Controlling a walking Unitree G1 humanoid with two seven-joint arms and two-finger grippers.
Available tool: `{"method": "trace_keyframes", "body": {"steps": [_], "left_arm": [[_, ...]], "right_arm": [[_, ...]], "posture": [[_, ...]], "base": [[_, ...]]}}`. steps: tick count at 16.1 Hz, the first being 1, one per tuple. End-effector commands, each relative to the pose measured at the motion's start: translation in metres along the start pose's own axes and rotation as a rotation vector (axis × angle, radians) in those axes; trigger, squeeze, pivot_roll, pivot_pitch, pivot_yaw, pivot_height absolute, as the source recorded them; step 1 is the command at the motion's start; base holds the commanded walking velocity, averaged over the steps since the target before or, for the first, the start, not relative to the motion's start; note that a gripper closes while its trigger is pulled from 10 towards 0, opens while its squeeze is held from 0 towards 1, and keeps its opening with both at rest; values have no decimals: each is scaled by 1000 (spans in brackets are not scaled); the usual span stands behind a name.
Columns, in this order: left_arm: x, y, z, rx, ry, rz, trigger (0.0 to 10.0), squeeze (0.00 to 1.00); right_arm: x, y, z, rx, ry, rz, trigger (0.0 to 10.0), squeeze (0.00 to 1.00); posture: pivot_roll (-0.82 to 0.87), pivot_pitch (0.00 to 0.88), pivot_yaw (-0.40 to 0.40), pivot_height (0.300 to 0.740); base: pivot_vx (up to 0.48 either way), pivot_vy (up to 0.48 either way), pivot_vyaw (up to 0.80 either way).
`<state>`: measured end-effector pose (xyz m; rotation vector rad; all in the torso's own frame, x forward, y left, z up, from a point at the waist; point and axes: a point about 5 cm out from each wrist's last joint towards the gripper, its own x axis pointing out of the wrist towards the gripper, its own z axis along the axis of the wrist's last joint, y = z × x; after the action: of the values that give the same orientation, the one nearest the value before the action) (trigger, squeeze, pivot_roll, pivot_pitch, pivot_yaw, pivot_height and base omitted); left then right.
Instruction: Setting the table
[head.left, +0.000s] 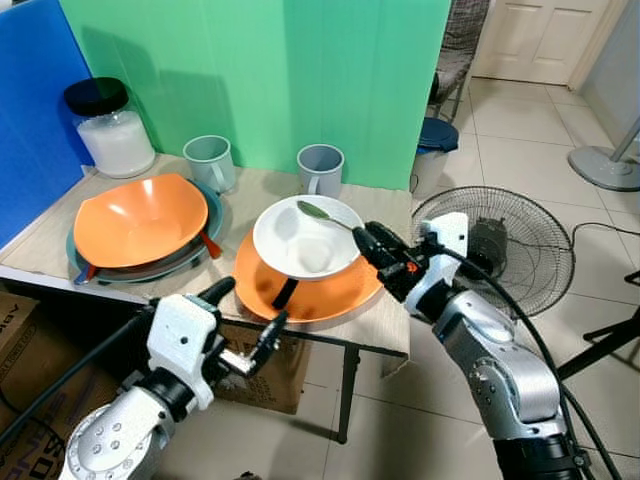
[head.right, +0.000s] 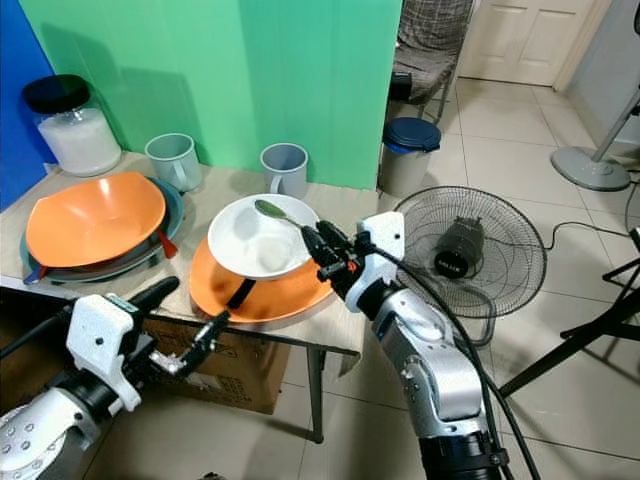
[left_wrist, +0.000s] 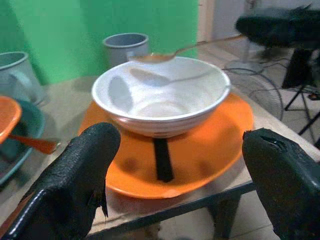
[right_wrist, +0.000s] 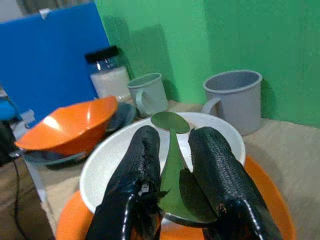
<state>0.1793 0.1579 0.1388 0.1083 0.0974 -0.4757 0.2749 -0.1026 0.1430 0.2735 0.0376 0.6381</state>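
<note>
A glossy sheen is shown by the round white ceramic-looking bowl (head.left: 307, 238) and the orange plastic plate (head.left: 340, 290) (smooth both); the thin metal spoon (head.left: 322, 214) is shiny, the pale wooden tabletop (head.left: 250, 190) matt.

My desk (head.left: 30, 250) has a pale wood-grain top. A green panel (head.left: 270, 80) stands behind it, a blue panel (head.left: 30, 100) at my left. Under the desk is a cardboard box (head.left: 262, 375). Pale floor tiles (head.left: 520, 160), evenly lit. A floor fan (head.left: 505, 245) lies tilted at my right. A white panelled door (head.left: 540, 35) beyond, with a blue-lidded bin (head.left: 437, 150) and a chair (head.left: 460, 45) nearby.
</note>
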Motion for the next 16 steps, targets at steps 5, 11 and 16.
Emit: {"method": "trace_keyframes", "body": {"steps": [5,11,16], "left_arm": [[4,3,3,16,-20,35,10000,0],[13,0,10,31,-61,42,10000,0],[22,1,13,34,-77,49,10000,0]], "right_arm": [[-5,3,13,-9,-40,28,10000,0],[-21,-12,38,62,-150,-79,10000,0],[-30,-15,45,58,-163,-132,10000,0]], "posture": [[-17,0,31,740],[-35,0,46,740],[-61,0,70,740]], "base": [[0,0,-286],[0,0,-400],[0,0,-320]]}}
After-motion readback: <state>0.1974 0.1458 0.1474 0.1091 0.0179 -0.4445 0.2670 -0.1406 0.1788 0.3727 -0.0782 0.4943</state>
